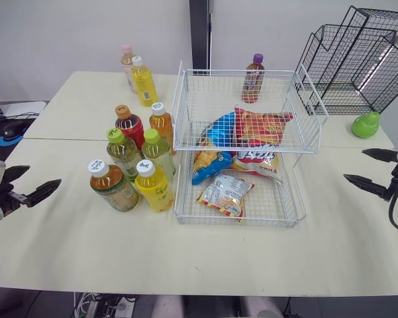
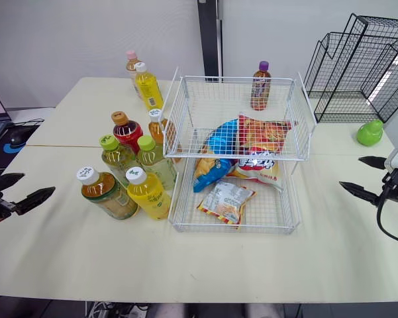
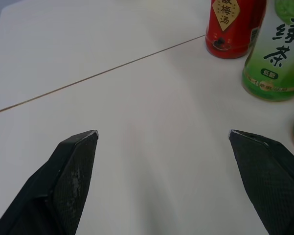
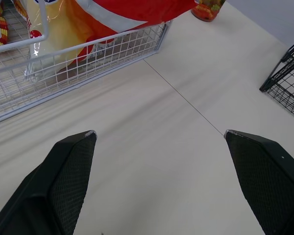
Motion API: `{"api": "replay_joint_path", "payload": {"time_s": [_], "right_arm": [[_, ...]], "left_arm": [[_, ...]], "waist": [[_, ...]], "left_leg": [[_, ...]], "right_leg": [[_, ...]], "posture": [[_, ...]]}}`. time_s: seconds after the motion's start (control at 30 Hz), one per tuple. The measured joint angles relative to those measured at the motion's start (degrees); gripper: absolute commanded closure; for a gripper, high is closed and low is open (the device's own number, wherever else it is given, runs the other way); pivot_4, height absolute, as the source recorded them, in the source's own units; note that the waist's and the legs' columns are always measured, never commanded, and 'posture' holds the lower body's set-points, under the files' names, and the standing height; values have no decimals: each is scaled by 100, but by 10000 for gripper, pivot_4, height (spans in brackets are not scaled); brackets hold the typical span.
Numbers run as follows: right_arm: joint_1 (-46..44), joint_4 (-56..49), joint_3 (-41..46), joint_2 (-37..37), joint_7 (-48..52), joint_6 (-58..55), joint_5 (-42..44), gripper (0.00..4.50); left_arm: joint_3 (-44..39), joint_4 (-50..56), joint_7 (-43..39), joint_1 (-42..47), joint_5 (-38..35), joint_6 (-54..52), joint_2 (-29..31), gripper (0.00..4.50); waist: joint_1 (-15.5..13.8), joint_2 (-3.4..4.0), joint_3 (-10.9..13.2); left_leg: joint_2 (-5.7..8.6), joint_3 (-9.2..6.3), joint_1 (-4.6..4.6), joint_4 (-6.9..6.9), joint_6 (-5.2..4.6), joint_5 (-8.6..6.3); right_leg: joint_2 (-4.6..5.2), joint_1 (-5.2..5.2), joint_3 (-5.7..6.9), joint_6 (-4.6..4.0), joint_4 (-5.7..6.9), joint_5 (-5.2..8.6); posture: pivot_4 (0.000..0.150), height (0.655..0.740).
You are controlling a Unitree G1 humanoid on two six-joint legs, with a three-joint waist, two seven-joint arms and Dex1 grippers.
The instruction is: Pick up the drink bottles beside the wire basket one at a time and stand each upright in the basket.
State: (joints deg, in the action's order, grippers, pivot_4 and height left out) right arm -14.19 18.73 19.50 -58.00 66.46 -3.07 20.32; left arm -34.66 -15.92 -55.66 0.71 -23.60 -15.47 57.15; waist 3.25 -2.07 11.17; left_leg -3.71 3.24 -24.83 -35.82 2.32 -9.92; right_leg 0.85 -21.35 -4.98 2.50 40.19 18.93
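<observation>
Left gripper (image 1: 42, 176): black jaws spread, hovering empty near bottles.
Right gripper (image 1: 353, 165): jaws spread, hovering beside white wire basket (image 1: 238, 223).
Bottles: clear plastic drink bottles (image 1: 124, 156) standing just left of the basket.
Grasp: likely best gripping amber white-capped bottle (image 1: 114, 188) mid-body, keeping it vertical.

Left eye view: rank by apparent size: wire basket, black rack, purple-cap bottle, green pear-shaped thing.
1. wire basket
2. black rack (cropped)
3. purple-cap bottle and green pear-shaped thing: too close to rank; bottle taller, pear wider.
</observation>
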Motion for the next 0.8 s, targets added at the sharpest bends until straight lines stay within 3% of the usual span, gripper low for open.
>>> {"api": "replay_joint_path", "payload": {"time_s": [0.33, 0.53, 0.67, 0.8], "right_arm": [[401, -613, 29, 71, 75, -172, 209, 0], [904, -2381, 581, -49, 166, -1162, 1118, 0], [384, -3546, 976, -296, -171, -2207, 2246, 0], [-503, -3982, 855, -406, -445, -2769, 3002, 0]], "left_arm": [[-81, 484, 1, -163, -312, -520, -25, 576], [-63, 533, 6, -100, -330, -676, -25, 576], [-107, 914, 8, -301, -375, -831, -59, 576], [-320, 1273, 37, -658, -492, -1052, -221, 576]], "waist": [[-2, 0, 0], [-10, 0, 0], [22, -1, -1], [17, -12, -7]], "left_leg": [[1, -4, 0, 0, 0, 0], [-3, -13, 0, 1, 0, 0], [-9, -11, 2, -1, 0, 0], [-15, -13, 2, 0, 0, 0]], "right_leg": [[-1, 3, 1, 1, 0, 0], [0, 4, 2, 1, 4, 0], [3, 4, -1, 2, 4, -1], [18, 1, 3, 1, 3, -1]], "posture": [[1500, 7207], [1500, 7207], [1500, 7207], [1500, 7207]]}}
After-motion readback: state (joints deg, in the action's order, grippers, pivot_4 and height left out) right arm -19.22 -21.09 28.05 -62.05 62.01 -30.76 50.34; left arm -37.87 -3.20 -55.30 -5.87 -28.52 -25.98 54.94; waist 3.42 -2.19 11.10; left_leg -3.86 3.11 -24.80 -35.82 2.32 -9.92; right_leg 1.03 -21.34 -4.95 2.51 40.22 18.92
